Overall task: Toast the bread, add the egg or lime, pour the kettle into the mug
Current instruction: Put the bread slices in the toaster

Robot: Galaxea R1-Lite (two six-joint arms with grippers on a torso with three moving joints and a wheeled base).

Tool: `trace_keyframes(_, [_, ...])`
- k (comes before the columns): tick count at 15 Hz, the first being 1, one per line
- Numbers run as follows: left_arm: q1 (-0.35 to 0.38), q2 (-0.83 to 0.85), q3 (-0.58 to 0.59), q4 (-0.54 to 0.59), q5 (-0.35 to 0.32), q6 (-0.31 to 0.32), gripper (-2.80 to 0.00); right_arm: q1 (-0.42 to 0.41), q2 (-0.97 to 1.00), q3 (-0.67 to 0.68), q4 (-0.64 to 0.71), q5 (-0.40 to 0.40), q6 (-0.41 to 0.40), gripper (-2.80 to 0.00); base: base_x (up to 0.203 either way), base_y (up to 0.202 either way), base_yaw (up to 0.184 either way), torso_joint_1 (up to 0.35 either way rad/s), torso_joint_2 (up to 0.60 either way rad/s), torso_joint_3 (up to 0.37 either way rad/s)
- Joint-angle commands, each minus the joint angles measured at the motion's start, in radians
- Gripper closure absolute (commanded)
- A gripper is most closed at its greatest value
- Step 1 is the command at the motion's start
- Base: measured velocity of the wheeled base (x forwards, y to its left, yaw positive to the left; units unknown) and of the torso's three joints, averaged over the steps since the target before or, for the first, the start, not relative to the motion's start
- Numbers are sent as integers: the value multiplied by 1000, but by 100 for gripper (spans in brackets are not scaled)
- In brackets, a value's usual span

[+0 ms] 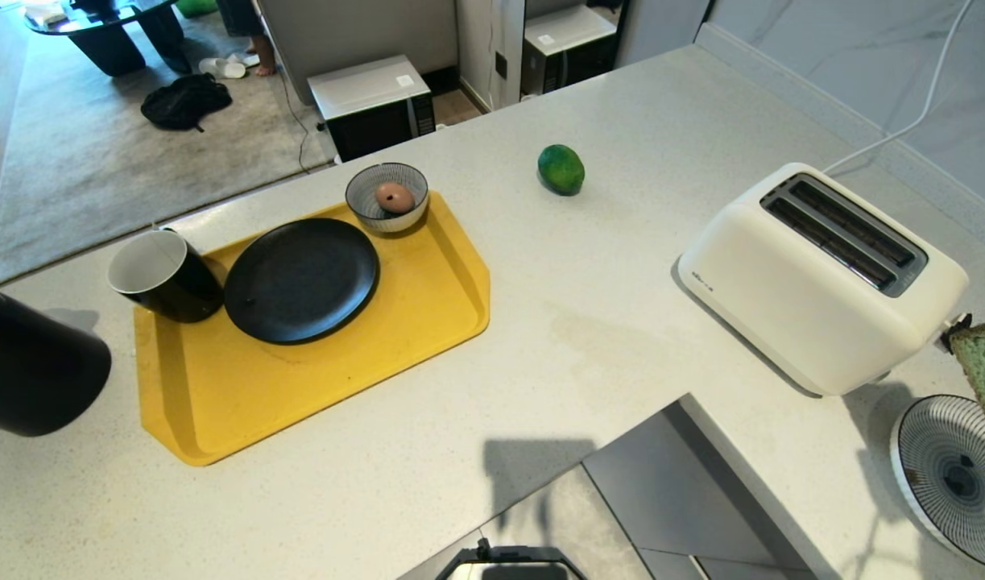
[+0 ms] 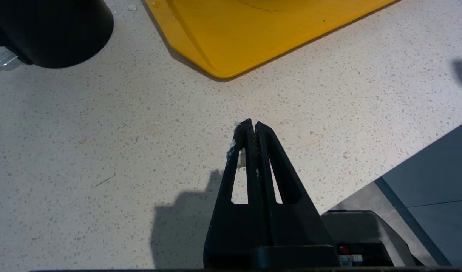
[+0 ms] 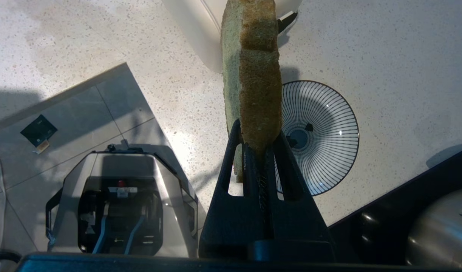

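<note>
1. Currently the right gripper (image 3: 258, 145) is clamped on the bread (image 3: 253, 71), pinching one crust edge; the slice stands on edge above the striped plate (image 3: 329, 124), just beside the toaster (image 1: 822, 274).
2. Head view catches only a corner of the bread at the right border, next to the toaster's end. Both toaster slots look empty.
3. Left gripper (image 2: 252, 124) is closed on nothing, hanging over bare countertop (image 2: 102, 143) near a corner of the yellow tray (image 2: 253, 34).
4. Handling, my read: the slice is light, soft and crumbly. An edge pinch works, but squeezing harder would crush or tear the crumb. Keep it vertical and aligned with a slot; a skewed entry would likely fold it against the slot rim.
5. Other items:
   - lime (image 1: 561, 168) sits loose on the counter, well apart from the tray; round, probably rolls, so grip across the middle.
   - egg (image 1: 395, 197) sits in the small striped bowl (image 1: 363, 201) on the tray; fragile, needs a gentle hold.
   - mug (image 1: 166, 275) stands at the tray's left edge, touching or just beside the black plate (image 1: 300, 280).
   - kettle (image 1: 33, 366) is at far left, partly cut off; likely heavy, so take it by the handle, which isn't visible.
</note>
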Motion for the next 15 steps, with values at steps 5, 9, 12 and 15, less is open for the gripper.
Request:
trace_keyframes(5, [0, 0, 0, 0, 1, 0, 0, 0, 1, -1, 3, 2, -2, 0, 0, 0, 0, 0, 0, 0])
trace_keyframes(9, [0, 0, 1, 0, 1, 0, 0, 0, 2, -1, 3, 2, -2, 0, 0, 0, 0, 0, 0, 0])
trace_keyframes(12, [0, 0, 0, -2, 1, 0, 0, 1, 2, -4, 3, 2, -2, 0, 0, 0, 0, 0, 0, 0])
trace_keyframes(15, [0, 0, 0, 0, 0, 0, 0, 1, 4, -6, 3, 2, -2, 0, 0, 0, 0, 0, 0, 0])
